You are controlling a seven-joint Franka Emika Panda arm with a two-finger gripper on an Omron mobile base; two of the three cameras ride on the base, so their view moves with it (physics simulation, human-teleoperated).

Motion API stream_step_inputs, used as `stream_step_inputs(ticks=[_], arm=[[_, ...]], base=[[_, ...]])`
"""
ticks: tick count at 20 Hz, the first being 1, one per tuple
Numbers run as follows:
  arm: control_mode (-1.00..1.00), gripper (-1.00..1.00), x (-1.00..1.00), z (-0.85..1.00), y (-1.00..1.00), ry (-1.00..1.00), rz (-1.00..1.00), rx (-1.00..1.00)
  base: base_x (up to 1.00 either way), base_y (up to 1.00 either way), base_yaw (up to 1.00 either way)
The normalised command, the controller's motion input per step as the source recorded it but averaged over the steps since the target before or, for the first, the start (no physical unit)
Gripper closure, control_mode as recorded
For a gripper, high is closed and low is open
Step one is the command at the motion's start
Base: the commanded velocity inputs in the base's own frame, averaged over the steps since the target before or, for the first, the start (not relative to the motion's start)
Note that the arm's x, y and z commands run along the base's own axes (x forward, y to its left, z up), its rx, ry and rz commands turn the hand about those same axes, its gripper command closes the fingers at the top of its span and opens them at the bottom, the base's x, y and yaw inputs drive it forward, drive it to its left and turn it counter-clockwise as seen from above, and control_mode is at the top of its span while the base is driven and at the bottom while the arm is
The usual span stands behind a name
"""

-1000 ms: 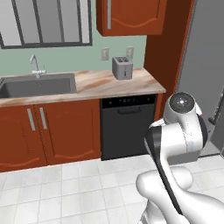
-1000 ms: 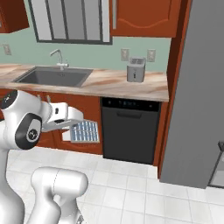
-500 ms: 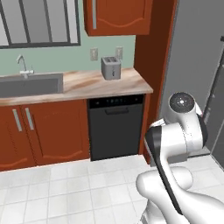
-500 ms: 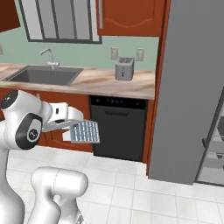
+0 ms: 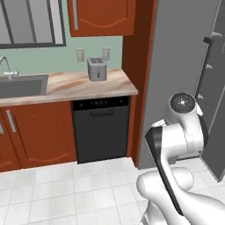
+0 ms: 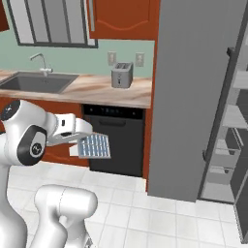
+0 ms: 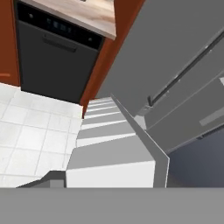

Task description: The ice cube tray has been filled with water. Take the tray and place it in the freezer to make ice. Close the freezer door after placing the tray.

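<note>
Firmly in pincer [image 6: 81, 140]: ice cube tray [image 6: 95, 146]

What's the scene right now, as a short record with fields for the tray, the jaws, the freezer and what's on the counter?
tray: ice cube tray held off the floor in front of the arm, ahead of the black dishwasher
jaws: gripper shut on the tray's near end
freezer: freezer open at the right, pale shelves in view, tray not yet inside
freezer door: freezer door swung open
counter: toaster by the wall, sink to its left
step left: place the tray, then close the door
</note>
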Motion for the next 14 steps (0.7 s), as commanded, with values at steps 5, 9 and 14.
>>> stream_step_inputs(ticks=[5, 9, 14], arm=[[1.00, 1.00, 0.00, 0.00, 0.00, 0.00, 0.00, 0.00], [1.00, 1.00, 0.00, 0.00, 0.00, 0.00, 0.00, 0.00], [1.00, 1.00, 0.00, 0.00, 0.00, 0.00, 0.00, 0.00]], base=[[0.00, -0.57, 0.00], [0.00, -0.53, 0.00], [0.00, -0.53, 0.00]])
